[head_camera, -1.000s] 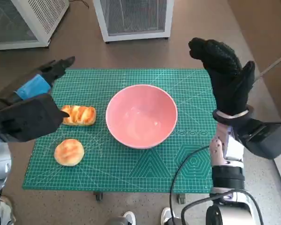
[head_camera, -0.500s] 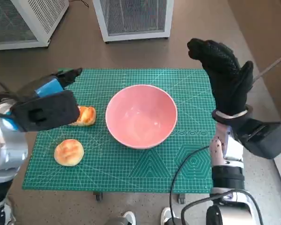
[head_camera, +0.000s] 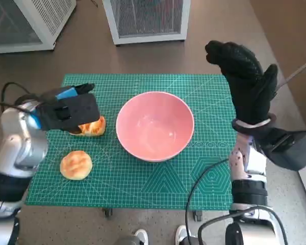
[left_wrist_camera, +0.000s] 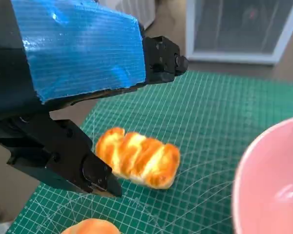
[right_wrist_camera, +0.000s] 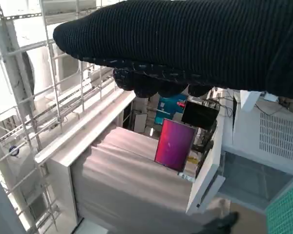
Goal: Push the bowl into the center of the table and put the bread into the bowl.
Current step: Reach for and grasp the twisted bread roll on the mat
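A pink bowl (head_camera: 154,125) stands empty near the middle of the green cutting mat (head_camera: 204,168); its rim (left_wrist_camera: 263,161) also shows in the left wrist view. A braided bread roll (head_camera: 93,126) (left_wrist_camera: 139,157) lies left of the bowl. A round bun (head_camera: 76,164) (left_wrist_camera: 90,227) lies nearer the front edge. My left hand (head_camera: 69,107) (left_wrist_camera: 83,83) hovers just over the braided roll, fingers apart above it, holding nothing. My right hand (head_camera: 247,84) (right_wrist_camera: 195,48) is raised beyond the bowl's right side, fingers apart, empty.
Two white grilled cabinets (head_camera: 145,18) (head_camera: 25,23) stand on the floor behind the table. A black cable (head_camera: 206,178) loops by my right forearm. A person's shoes (head_camera: 140,237) show below the table's front edge.
My left hand has swung in from the table's left edge toward the bowl and now hangs over the braided roll. The right hand, bowl and bun have stayed put.
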